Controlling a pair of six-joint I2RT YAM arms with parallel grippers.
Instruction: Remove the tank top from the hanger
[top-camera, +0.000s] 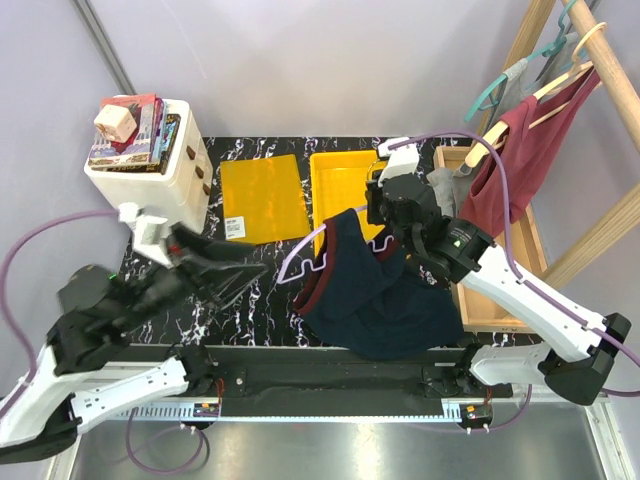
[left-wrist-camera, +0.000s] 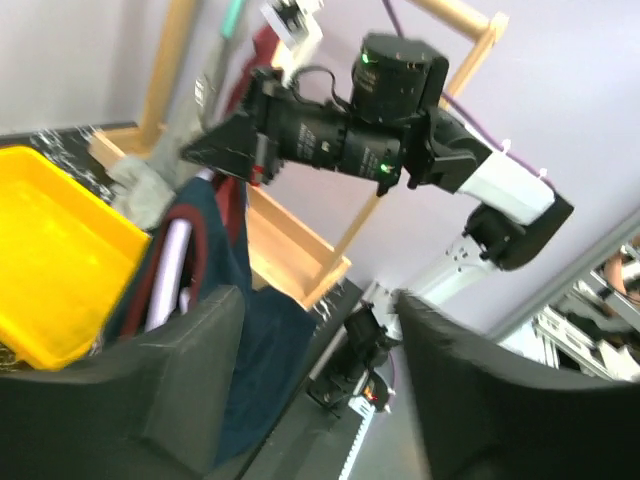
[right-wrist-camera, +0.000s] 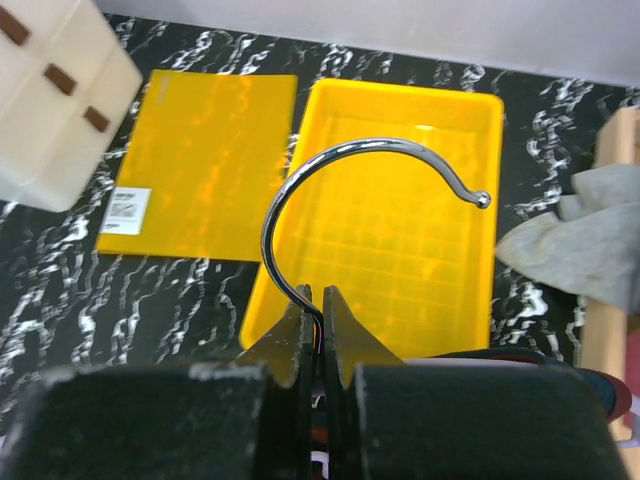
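A navy tank top (top-camera: 375, 295) with maroon trim hangs on a white hanger (top-camera: 312, 262) over the table's front middle. My right gripper (top-camera: 383, 232) is shut on the hanger's metal hook (right-wrist-camera: 340, 160), and in the right wrist view the jaws (right-wrist-camera: 318, 318) pinch the wire at its base. My left gripper (top-camera: 250, 278) is open and empty, just left of the tank top and pointing at it. In the left wrist view the tank top (left-wrist-camera: 215, 260) and the hanger (left-wrist-camera: 170, 260) lie mostly beyond the left finger, ahead and apart from the two fingers.
A yellow tray (top-camera: 345, 180) and a flat yellow lid (top-camera: 262, 195) lie behind the tank top. A white box (top-camera: 165, 170) with books stands at back left. A wooden crate (top-camera: 500, 265) and a rack with a red tank top (top-camera: 520, 150) stand on the right. A grey cloth (top-camera: 445, 188) lies by the crate.
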